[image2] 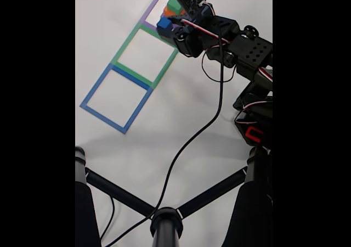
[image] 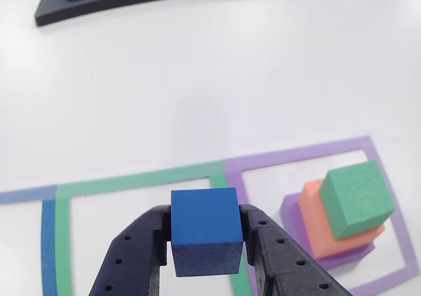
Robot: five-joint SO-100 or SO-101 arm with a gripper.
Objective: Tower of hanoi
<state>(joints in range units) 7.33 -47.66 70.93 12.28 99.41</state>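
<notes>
Other view shows the gripper [image: 205, 243] clamping the blue cube [image: 204, 230] aloft; next it likely needs lowering into the green outline [image: 131, 181].

arm [image2: 236, 49]: black, perforated | cable [image2: 205, 121]: black | base: possibly red marking

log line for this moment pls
end effector: shut on blue cube, lifted | stack: green block on salmon-orange block on purple block, in purple tape square | green tape square: unoccupied
</notes>
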